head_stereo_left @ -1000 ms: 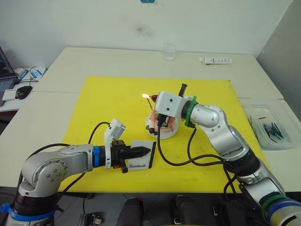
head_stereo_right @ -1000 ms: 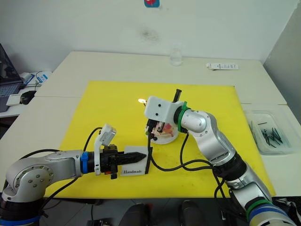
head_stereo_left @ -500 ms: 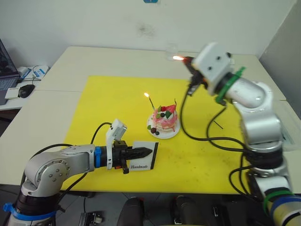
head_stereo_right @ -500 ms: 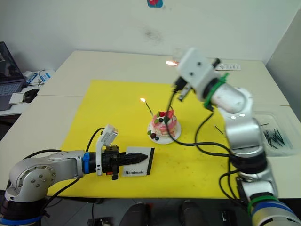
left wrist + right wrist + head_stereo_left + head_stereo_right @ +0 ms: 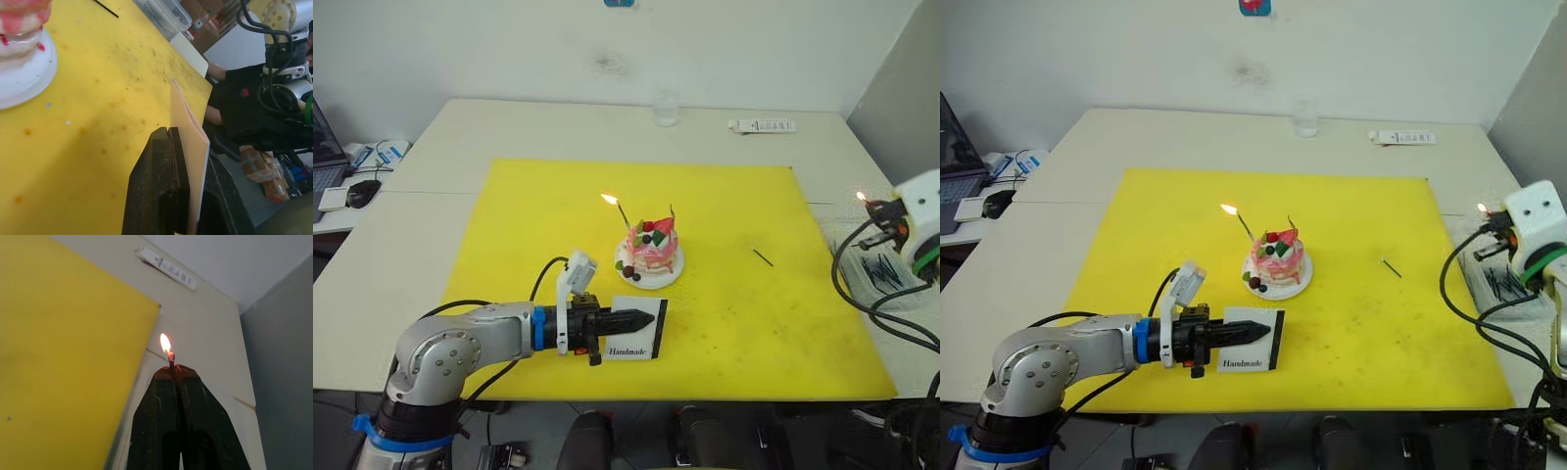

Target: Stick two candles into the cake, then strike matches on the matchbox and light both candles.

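Right fingers [image 5: 171, 374] pinched on burning match [image 5: 170, 359]: brittle, hold the base. Left fingers [image 5: 631, 319] clamp matchbox [image 5: 637, 338], cake's [image 5: 651, 251] 6 o'clock.

Mat [image 5: 734, 323]: middle of table [image 5: 509, 122].
Cake [image 5: 651, 251]: mat centre.
Matchbox [image 5: 639, 339]: mat's near edge.
Tray [image 5: 862, 240]: table's right edge.

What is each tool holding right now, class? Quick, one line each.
Left tool: shut on the matchbox, held upright above the yellow mat.
Right tool: shut on a burning match.
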Tool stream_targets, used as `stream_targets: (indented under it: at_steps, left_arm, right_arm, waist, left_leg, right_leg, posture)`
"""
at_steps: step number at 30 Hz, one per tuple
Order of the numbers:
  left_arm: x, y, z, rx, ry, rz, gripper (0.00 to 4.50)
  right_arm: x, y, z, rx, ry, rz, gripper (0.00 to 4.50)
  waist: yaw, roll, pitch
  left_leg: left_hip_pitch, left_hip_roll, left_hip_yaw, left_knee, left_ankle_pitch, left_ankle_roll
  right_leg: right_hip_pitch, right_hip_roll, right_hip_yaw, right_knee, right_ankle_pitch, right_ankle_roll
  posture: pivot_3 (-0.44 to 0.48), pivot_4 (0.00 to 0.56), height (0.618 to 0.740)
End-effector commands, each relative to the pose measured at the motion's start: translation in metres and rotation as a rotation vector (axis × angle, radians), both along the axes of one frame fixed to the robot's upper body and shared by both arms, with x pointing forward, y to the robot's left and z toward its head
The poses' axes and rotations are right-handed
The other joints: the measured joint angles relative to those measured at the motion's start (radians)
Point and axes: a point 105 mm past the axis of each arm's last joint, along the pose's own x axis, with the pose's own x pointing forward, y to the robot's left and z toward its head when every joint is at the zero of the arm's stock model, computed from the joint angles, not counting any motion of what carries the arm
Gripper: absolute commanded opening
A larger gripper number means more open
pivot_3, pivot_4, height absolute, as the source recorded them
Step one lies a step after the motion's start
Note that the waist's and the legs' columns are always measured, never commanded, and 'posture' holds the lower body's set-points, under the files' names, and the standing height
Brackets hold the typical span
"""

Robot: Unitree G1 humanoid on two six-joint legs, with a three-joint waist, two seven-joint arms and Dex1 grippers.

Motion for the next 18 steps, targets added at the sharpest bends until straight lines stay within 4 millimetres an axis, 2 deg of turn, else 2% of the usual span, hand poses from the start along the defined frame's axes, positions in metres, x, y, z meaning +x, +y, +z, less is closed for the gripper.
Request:
stream_targets:
  at_steps: [1,4,7,14,16,17,18]
  left_arm:
    - [-0.003,-0.003,0.006,-0.016,-0.028,-0.013,0.0]
    - [-0.004,-0.003,0.005,-0.015,-0.025,-0.007,0.0]
    - [-0.004,-0.002,0.004,-0.013,-0.023,0.002,0.0]
    - [-0.003,0.0,0.002,-0.007,-0.026,0.016,0.0]
    - [-0.003,0.0,0.002,-0.005,-0.027,0.016,0.0]
    - [-0.003,0.0,0.002,-0.005,-0.027,0.016,0.0]
    - [-0.002,0.0,0.002,-0.005,-0.029,0.019,0.0]
  right_arm:
    - [-0.007,-0.025,-0.006,0.015,-0.007,-0.122,0.03]
    - [-0.006,-0.033,-0.015,0.029,0.006,-0.172,0.03]
    - [0.0,-0.033,-0.019,0.066,0.001,-0.181,0.68]
    - [0.003,-0.031,0.003,0.094,-0.092,-0.192,3.3]
    - [0.002,-0.027,0.017,0.075,-0.138,-0.166,4.06]
    - [0.002,-0.025,0.022,0.069,-0.153,-0.154,4.38]
    - [0.002,-0.018,0.03,0.071,-0.184,-0.111,4.48]
  waist:
    - [-0.002,0.0,0.0]
    - [-0.006,0.001,0.0]
    - [-0.007,0.001,-0.001]
    - [-0.005,0.002,-0.001]
    - [-0.005,0.002,-0.001]
    - [-0.005,0.002,-0.001]
    - [-0.005,0.002,-0.001]
  left_leg:
    - [0.0,0.0,0.0,0.0,0.0,0.0]
    - [0.0,0.0,0.002,0.0,0.0,0.0]
    - [0.0,0.0,0.002,0.0,0.0,0.0]
    - [0.0,0.0,0.001,0.0,0.0,0.0]
    - [0.0,-0.001,0.001,0.0,0.0,0.0]
    - [0.0,-0.001,0.001,0.0,0.0,0.0]
    - [0.0,-0.001,0.001,0.0,0.0,0.0]
  right_leg:
    - [0.0,0.0,0.0,0.0,0.0,0.0]
    - [0.0,0.0,0.002,0.0,0.0,0.0]
    - [0.0,0.002,0.002,0.0,0.0,0.0]
    - [0.0,0.002,0.001,0.0,0.0,0.0]
    - [0.0,0.002,0.001,-0.001,0.0,0.0]
    - [0.0,0.002,0.001,-0.001,0.0,0.0]
    - [0.0,0.002,0.001,-0.001,0.0,0.001]
  posture:
    - [0.0,0.15,0.74]
    - [0.0,0.15,0.74]
    - [0.0,0.15,0.74]
    - [0.0,0.15,0.74]
    - [0.0,0.15,0.74]
    - [0.0,0.15,0.74]
    - [0.0,0.15,0.74]
